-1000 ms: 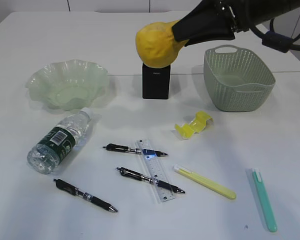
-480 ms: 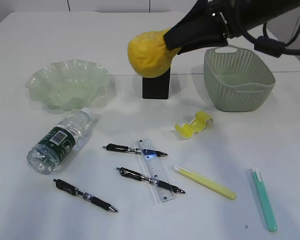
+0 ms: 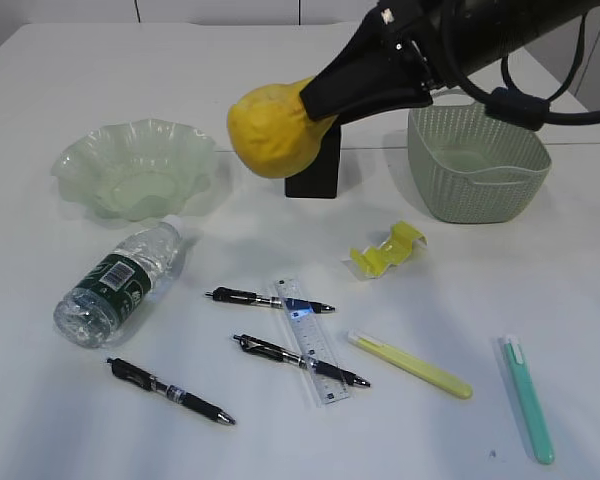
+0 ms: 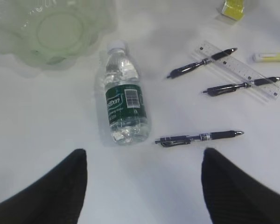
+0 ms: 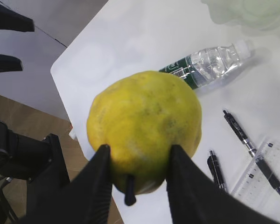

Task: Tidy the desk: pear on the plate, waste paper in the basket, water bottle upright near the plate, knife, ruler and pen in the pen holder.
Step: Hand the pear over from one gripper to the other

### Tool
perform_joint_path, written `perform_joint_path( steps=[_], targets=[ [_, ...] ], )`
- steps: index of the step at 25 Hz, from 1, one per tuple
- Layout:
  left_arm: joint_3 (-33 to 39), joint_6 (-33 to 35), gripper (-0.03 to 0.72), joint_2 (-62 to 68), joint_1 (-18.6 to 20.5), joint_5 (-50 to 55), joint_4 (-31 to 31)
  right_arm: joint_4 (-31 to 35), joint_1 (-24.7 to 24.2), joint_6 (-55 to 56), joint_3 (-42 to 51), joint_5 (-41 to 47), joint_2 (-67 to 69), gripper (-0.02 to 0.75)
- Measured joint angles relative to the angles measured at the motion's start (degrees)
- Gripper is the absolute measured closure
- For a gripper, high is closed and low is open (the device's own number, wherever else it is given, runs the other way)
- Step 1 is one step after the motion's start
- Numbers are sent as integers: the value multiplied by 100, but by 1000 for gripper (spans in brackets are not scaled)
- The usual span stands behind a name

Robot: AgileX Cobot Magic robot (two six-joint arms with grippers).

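Note:
My right gripper (image 3: 315, 100) is shut on the yellow pear (image 3: 270, 130), held in the air in front of the black pen holder (image 3: 315, 172), right of the pale green plate (image 3: 135, 165). In the right wrist view both fingers press the pear (image 5: 144, 121) near its stem. My left gripper (image 4: 143, 156) hangs open over the desk, with nothing between its fingers, just short of the lying water bottle (image 4: 125, 105). The clear ruler (image 3: 310, 340) lies on top of two black pens (image 3: 270, 299). Crumpled yellow waste paper (image 3: 385, 250) lies left of the sage basket (image 3: 475, 160).
A third black pen (image 3: 170, 390) lies at the front left. A slim yellow knife (image 3: 410, 365) and a teal one (image 3: 528, 400) lie at the front right. The bottle (image 3: 120, 280) lies on its side below the plate.
My right gripper has carried the pear leftwards and a little lower, from above the pen holder towards the plate. Nothing on the desk has moved.

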Motion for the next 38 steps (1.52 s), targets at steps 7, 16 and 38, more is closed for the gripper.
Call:
perform_joint_path(
  steps=[7, 16, 38],
  targets=[
    [-1066, 68, 139, 773, -211, 494, 0, -40, 0, 62, 0, 0, 0, 486],
    [-1647, 199, 139, 1533, -1108, 690, 180, -80, 12, 225, 0, 0, 0, 487],
    [-3022, 207, 139, 3153, -2064, 972, 237, -168, 59, 451, 0, 9, 0, 487]
  ],
)
